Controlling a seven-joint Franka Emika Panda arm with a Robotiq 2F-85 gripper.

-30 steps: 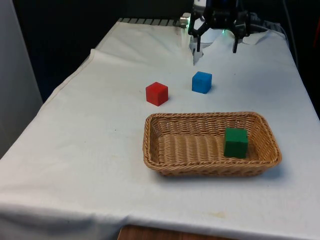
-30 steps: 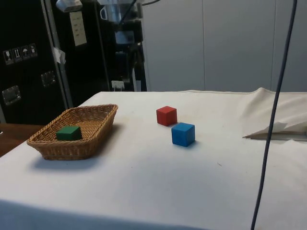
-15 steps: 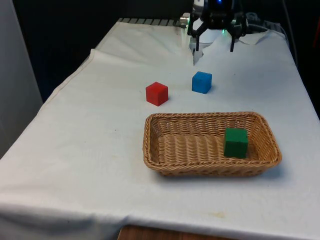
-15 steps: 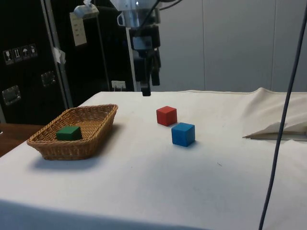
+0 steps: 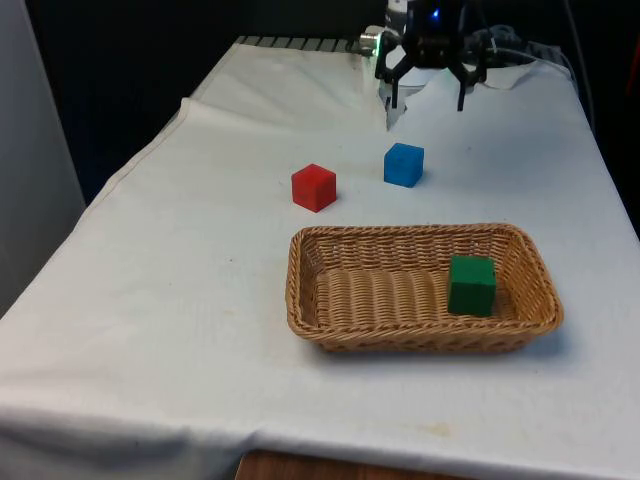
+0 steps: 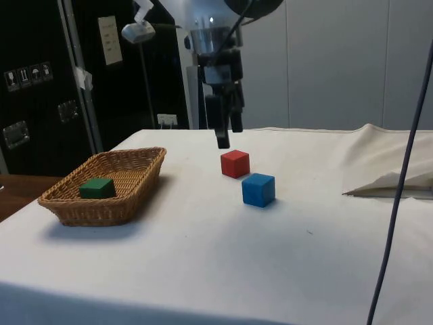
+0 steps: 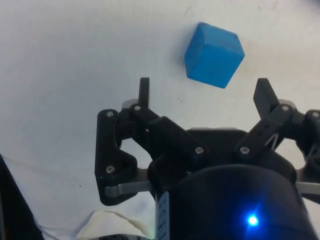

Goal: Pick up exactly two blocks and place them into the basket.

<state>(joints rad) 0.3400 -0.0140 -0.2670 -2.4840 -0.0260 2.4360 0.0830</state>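
blue block (image 5: 403, 164): loose on the worktop (image 5: 180, 300), nothing touching it. From the basket's middle it sits at about 12 o'clock in the front view. Likely the next pick, since the wrist view has it just ahead of the jaws.
red block (image 5: 314, 187): also loose on the cloth, at about 10 o'clock from the basket's middle, near the blue one but apart from it.
green block (image 5: 471, 285): inside the basket, flat on the weave at the front view's right end, close to the wall.
basket (image 5: 330, 334): rectangular wicker tray, upright; one block in, room left for another. Judged: one of two done.
gripper (image 7: 204, 97): jaws spread wide, holding nothing, pointing down. It hangs above the worktop, at about 12 o'clock past the blue block in the front view, clear of both loose blocks.
why open: judged as staged for a straddle grasp; the gap looks wider than the block.
risk: block lies skewed to the jaws in the wrist view, so a face-on close may need a wrist turn.
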